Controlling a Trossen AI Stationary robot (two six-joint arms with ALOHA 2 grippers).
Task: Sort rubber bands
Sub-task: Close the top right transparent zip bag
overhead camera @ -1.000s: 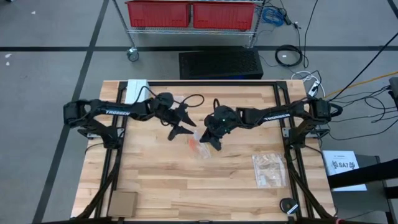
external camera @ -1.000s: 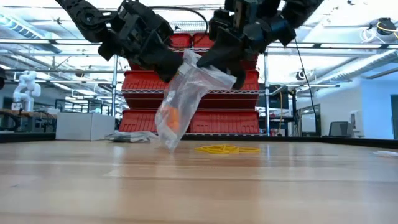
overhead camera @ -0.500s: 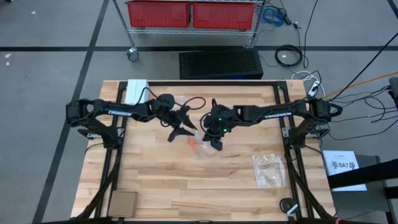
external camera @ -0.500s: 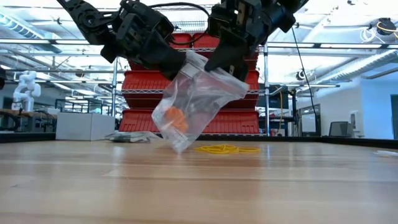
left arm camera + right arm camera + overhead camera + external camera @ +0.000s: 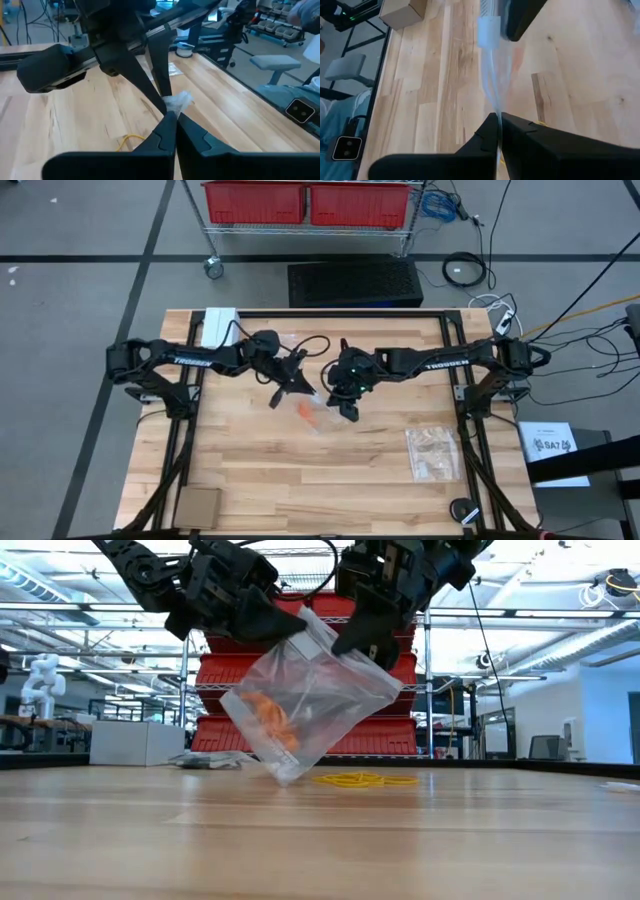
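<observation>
From above, you have both arms meeting over the middle of the pale wooden surface (image 5: 250,470), the left gripper (image 5: 297,385) and the right gripper (image 5: 347,402) close together with a small clear plastic zip bag (image 5: 314,413) strung between them; a second clear zip bag (image 5: 433,453) lies flat well apart toward the right edge. From table height you can see why the bag hangs as it does: each gripper pinches one upper corner of it, so it is lifted off the wood and tilted, and the orange rubber bands (image 5: 267,714) have slid into its lower side. That two-handed hold looks meant to keep the mouth reachable for opening or sealing. Behind it, a loose heap of yellow rubber bands (image 5: 363,779) rests on the surface, not yet bagged. Through the left wrist camera, your left jaws are clenched on a crumpled bit of the bag's clear edge (image 5: 178,101), with the other arm's dark fingers just beyond. Through the right wrist camera, your right jaws are clamped on the bag's film, which runs edge-on away from them toward its white strip (image 5: 489,31).
</observation>
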